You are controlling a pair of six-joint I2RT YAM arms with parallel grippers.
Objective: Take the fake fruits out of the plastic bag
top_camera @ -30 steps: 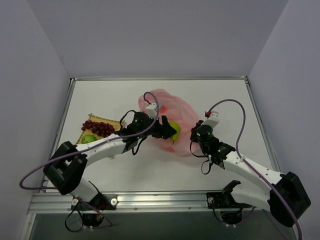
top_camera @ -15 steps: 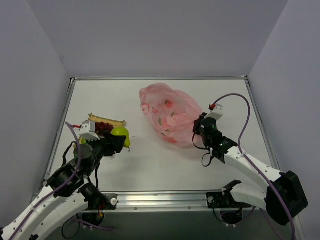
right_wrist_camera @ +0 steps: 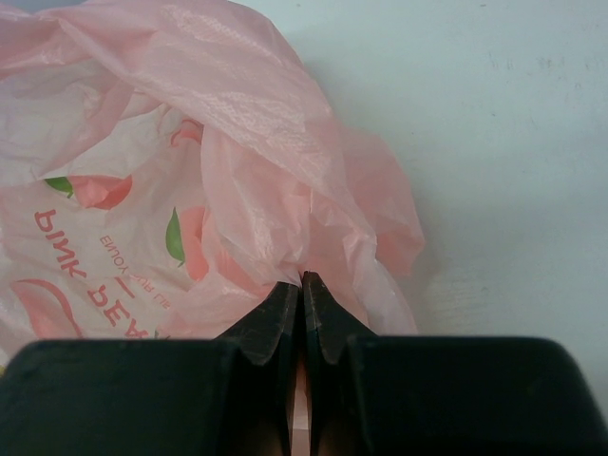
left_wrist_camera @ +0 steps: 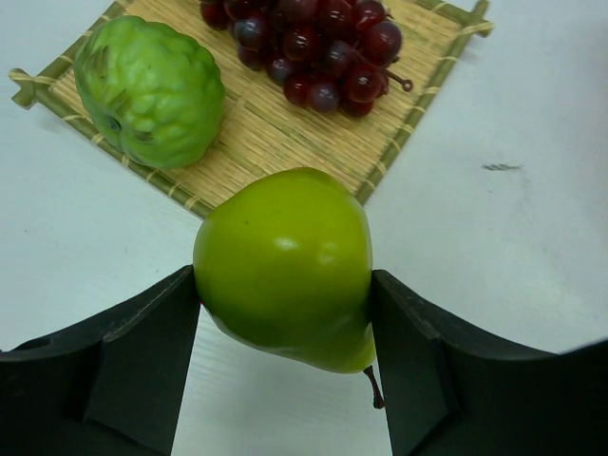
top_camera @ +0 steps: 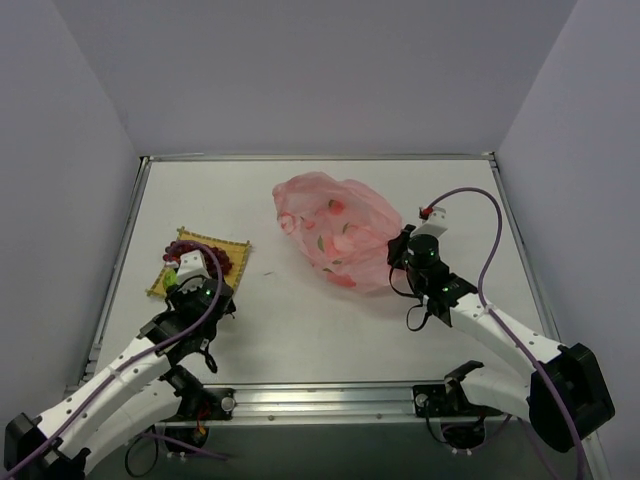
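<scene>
Pink, crinkly film makes up the plastic bag [top_camera: 335, 225], which lies crumpled on the far middle of the white table [top_camera: 300, 330], with peach pictures and lettering printed on it. The right gripper [right_wrist_camera: 302, 283] reaches it from the near right. Its jaws are pressed together on a fold of the bag's near right edge, pinching the thin film. Whether any fruit lies inside the bag cannot be told.

Well to the left, the left gripper [left_wrist_camera: 283, 280] clamps a yellow-green pear [left_wrist_camera: 285, 242] with its black jaws spread wide, one against each side of the fruit. The pear's small stem sticks out beside one jaw. The pear is at the near right edge of the yellow woven mat [left_wrist_camera: 285, 133]; whether it touches the mat or the table cannot be told. On the mat, a dark red grape bunch [left_wrist_camera: 313, 43] lies along the far side. A bumpy green fruit [left_wrist_camera: 149, 90] sits on the mat's left part, near the grapes.
</scene>
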